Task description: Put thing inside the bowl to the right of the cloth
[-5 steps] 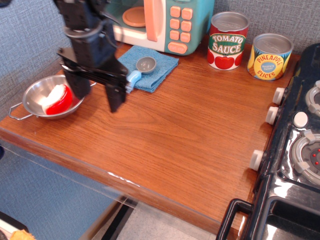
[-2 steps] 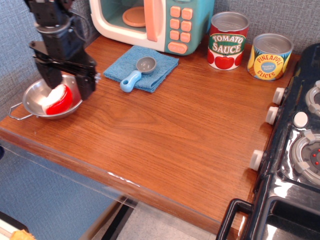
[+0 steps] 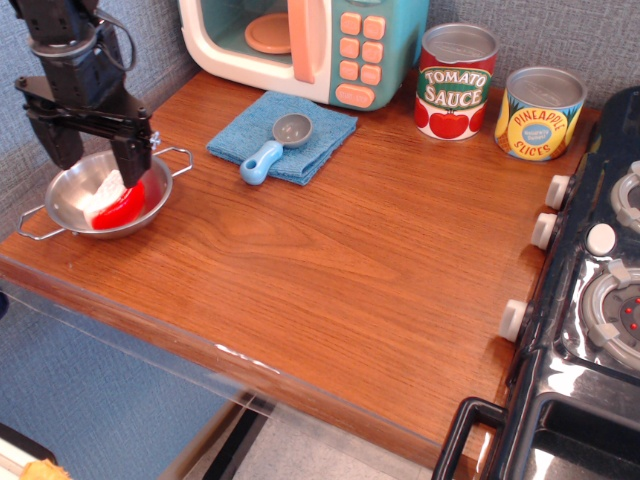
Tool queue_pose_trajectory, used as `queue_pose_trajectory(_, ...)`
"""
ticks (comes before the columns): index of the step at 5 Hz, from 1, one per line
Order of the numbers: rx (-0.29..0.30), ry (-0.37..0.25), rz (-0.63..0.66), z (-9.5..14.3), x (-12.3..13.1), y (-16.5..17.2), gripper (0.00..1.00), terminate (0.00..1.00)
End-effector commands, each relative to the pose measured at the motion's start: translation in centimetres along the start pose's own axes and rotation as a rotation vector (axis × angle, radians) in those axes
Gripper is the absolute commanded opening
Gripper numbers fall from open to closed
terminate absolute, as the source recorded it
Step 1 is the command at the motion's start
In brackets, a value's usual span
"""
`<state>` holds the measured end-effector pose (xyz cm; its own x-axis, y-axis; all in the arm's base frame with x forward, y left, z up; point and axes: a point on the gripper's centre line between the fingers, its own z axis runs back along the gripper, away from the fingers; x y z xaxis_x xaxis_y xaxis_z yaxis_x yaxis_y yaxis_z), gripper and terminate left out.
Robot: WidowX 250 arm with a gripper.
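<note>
The red and white wedge-shaped toy point(image 3: 116, 205) lies inside the shiny steel bowl point(image 3: 70, 215) at the table's left edge. My gripper point(image 3: 97, 157) hangs open directly over the bowl, one finger point(image 3: 133, 158) just above the toy, the other toward the bowl's far left rim. It holds nothing. The blue cloth point(image 3: 300, 135) lies to the right of the bowl, in front of the toy microwave, with a grey scoop with a blue handle point(image 3: 276, 144) resting on it.
A toy microwave point(image 3: 305, 45) stands at the back. A tomato sauce can point(image 3: 455, 82) and a pineapple slices can point(image 3: 540, 112) stand at the back right. A black toy stove point(image 3: 590, 300) fills the right side. The table's front edge runs diagonally below.
My gripper has moved left from in front of the cloth to a spot over the bowl, staying open. The toy, bowl, cloth and scoop have not moved.
</note>
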<state>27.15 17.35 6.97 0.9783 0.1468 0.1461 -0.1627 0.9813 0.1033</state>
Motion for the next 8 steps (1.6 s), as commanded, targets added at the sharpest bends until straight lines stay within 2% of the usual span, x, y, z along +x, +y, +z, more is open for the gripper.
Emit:
queue_pose_trajectory(1, 0.058, 0.011, 0.008, -1.3, 0.5, 0.8, 1.0, 0.0)
queue_pose_trajectory(2, 0.069, 0.038, 0.01, -2.6, 0.6, 0.6, 1.0, 0.0)
queue_pose_trajectory(4, 0.073, 0.049, 0.036, -3.6, 0.8, 1.1, 1.0, 0.0)
queue_pose_trajectory(5, 0.067, 0.051, 0.061, -3.7, 0.7, 1.4, 0.0, 0.0)
queue_pose_trajectory(7, 0.069, 0.001, 0.07, -1.7, 0.7, 1.6, 0.0, 0.0)
queue_pose_trajectory(8, 0.106, -0.114, 0.112, 2.9, 0.5, 1.1, 0.0, 0.0)
